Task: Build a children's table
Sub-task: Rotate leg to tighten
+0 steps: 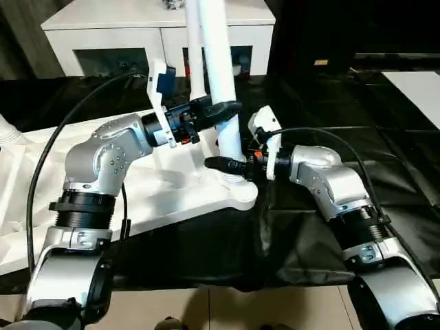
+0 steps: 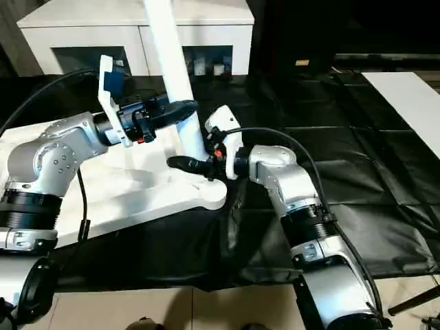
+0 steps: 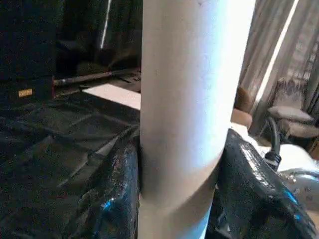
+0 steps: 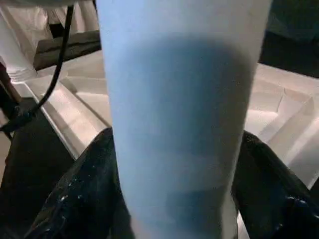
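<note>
our landmark is the near corner socket [image 1: 232, 180] of the tabletop [image 1: 172, 199], which lies ribs-up on the black sheet [image 1: 385, 137]. one leg [image 1: 218, 75] stands in that socket, its long axis close to upright and leaning a little away from us toward the cabinet [image 1: 110, 34] behind.

our left gripper [image 1: 218, 110] is around the leg well above the socket, a black finger [image 3: 112, 194] on each side of the tube and against it as far as the left wrist view lets us judge, so we count it as holding the leg. our right gripper [image 1: 230, 165] sits just above the socket, reaching in from the right. its fingers [image 4: 84, 194] flank the tube, but whether they press on it we cannot tell, so we leave its state open.

the right gripper is the nearer one to the socket. the left has the leverage higher up. our judgement: the next move turns on keeping the leg's axis in line with the socket, so the left should steady the leg from above.

count: one tabletop, one leg standing in the socket, a second white tube [image 1: 194, 62] just behind it that may be another leg, and two grippers.
</note>
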You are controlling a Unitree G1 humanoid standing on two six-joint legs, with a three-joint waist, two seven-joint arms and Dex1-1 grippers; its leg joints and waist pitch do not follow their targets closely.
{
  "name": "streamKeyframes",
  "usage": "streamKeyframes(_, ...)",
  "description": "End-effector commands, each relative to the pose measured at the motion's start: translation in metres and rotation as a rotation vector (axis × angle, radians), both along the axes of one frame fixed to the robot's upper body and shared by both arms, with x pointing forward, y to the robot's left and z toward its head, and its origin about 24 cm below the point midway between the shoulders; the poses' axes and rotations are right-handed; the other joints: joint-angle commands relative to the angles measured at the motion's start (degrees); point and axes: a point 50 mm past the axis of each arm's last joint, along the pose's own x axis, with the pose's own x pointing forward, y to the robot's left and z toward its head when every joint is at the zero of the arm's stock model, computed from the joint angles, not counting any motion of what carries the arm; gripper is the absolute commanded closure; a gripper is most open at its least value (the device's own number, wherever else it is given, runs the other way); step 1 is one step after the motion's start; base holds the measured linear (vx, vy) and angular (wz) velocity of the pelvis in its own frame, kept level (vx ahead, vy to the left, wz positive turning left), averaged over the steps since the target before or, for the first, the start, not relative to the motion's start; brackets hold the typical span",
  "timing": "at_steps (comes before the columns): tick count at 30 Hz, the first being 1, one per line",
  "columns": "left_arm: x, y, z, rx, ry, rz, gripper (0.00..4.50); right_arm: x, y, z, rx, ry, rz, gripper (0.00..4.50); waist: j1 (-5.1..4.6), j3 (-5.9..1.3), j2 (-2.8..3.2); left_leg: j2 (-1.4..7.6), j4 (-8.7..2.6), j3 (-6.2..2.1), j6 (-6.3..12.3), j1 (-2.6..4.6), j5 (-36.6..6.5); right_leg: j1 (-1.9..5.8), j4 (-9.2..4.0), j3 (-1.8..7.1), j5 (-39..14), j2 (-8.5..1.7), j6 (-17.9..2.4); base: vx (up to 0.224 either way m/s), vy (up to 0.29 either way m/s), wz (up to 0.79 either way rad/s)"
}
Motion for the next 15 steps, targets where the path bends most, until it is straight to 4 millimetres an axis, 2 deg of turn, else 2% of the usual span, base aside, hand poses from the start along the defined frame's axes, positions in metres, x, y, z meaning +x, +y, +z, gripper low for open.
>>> streamKeyframes(1, -0.0005, 0.0019, 0.0024, 0.024, -0.026, -0.001, 2.6, 0.0024, 0.0008, 0.0081, -0.017, -0.015, 0.013, 1.4, 0.01, -5.83, 0.37, -1.09, -3.37, 0.99, 1.39, 0.13, -12.3, 4.65, -3.76, 1.79, -15.1, -1.48, -10.8, 0.0, 0.0, 0.0)
streamKeyframes(15, -0.0007, -0.0018, 0.0003, 0.065, -0.036, -0.046, 2.6, 0.0057, -0.0056, 0.0164, -0.033, 0.006, 0.026, 1.4, 0.03, -5.92, 0.64, -1.11, -3.27, 0.96, 1.33, 0.12, -12.1, 4.71, -3.63, 1.74, -13.6, -1.4, -11.5, 0.0, 0.0, 0.0)
